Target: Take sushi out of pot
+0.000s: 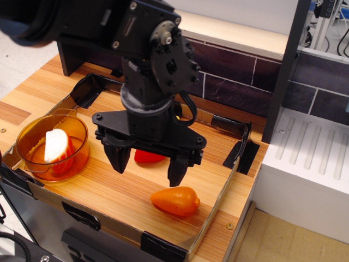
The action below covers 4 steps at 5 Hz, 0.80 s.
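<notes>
The sushi point(58, 147) sits inside the pot point(27, 143) at the left of the scene, leaning on end, its white rice side turned up and toward the camera and the striped orange-red side low on its right. It looks like a small hollow plastic toy: probably very light, stiff, and smooth enough to slip from a pinch across its rounded crown. The safest hold is likely across the narrower width, one finger on the white face and one on the striped face, low enough that the curve does not squeeze it upward. The pot is clear amber plastic with low walls and probably also light, so a finger nudging its rim could drag it along.

The end effector point(147, 164) hangs to the right of the pot, over the middle of the wooden surface point(117, 194), its two fingers spread apart and holding nothing. Behind it a red toy point(148, 157) lies partly hidden, and an orange carrot-like toy point(175, 200) rests nearer the front edge.
</notes>
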Available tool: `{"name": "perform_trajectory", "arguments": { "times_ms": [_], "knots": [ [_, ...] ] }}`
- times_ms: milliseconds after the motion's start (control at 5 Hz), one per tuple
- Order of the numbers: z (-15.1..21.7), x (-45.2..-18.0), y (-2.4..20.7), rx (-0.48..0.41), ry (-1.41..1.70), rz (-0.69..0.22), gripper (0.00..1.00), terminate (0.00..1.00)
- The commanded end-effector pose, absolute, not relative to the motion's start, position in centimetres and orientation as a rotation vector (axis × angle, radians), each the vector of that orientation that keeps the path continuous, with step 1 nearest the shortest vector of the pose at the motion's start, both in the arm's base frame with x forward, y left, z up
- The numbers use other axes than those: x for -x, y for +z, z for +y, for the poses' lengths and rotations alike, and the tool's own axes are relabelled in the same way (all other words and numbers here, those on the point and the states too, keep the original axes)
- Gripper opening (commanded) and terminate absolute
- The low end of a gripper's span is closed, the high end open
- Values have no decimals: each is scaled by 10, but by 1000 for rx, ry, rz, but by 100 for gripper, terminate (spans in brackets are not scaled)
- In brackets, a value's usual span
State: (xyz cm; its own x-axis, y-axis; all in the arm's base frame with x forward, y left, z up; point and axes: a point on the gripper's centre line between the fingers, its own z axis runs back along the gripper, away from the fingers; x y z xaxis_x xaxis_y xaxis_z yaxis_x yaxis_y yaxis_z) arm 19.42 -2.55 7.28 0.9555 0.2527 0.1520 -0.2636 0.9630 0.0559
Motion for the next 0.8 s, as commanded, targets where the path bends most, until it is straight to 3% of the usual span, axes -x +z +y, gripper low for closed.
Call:
{"name": "perform_trajectory", "arguments": {
  "times_ms": [0,400,600],
  "knots": [
    [-25,-194,73,-76,262,-144,100,0],
    [20,-186,108,12,357,-187,100,0],
    [59,-183,113,54,403,-167,100,0]
  ]
}}
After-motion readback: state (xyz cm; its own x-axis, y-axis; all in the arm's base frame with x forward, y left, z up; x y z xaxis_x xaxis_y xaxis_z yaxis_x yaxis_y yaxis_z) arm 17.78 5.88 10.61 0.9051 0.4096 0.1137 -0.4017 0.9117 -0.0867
